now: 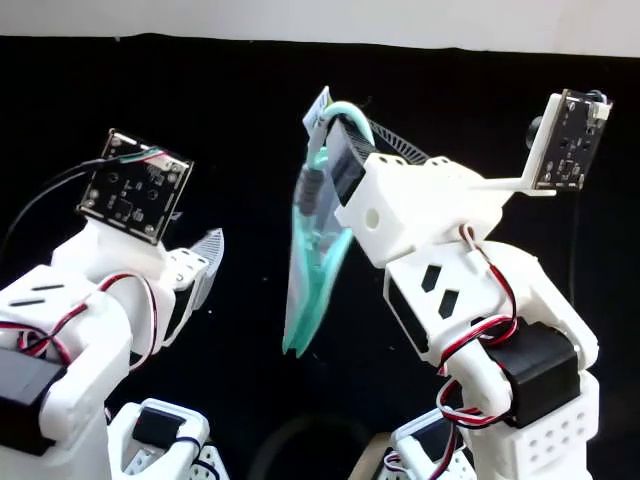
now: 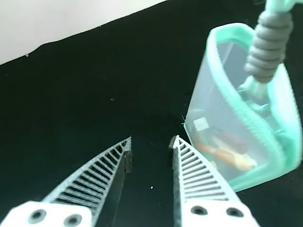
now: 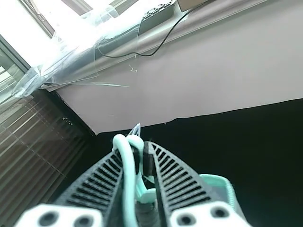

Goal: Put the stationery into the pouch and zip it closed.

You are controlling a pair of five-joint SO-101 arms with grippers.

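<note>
The left jaws (image 2: pixel 151 142) stand apart with nothing between them, their tips over the black tabletop (image 2: pixel 85 94). Just beyond them and to one side, not touching them, hangs the pouch (image 2: pixel 227 109): a clear body with a mint zip border. The two toothed edges of the zip stand apart, so the mouth is open. The stationery (image 2: pixel 227 156) lies inside at the low end of the pouch. An orange piece is distinguishable; the other pieces cannot be told apart. A grey ribbed pull (image 2: pixel 270 42) sits at the upper end of the zip, where a mint cord (image 2: pixel 279 4) leaves the pouch. In the high view the left jaws (image 1: pixel 205 262) sit low, beside the pouch (image 1: pixel 315 260) and well below the right jaws (image 1: pixel 335 125). The pouch hangs lengthwise straight down from the right jaws. Whether its lower corner touches the tabletop cannot be told. In the right wrist view the right jaws (image 3: pixel 134 147) are clamped on the cord (image 3: pixel 125 179), which runs between the two fingers and loops over their tips. The pouch rim (image 3: pixel 213 182) shows just below these jaws. Beyond the jaws the tabletop ends at a pale wall (image 3: pixel 213 71), with window blinds (image 3: pixel 28 156) farther off to one side.
</note>
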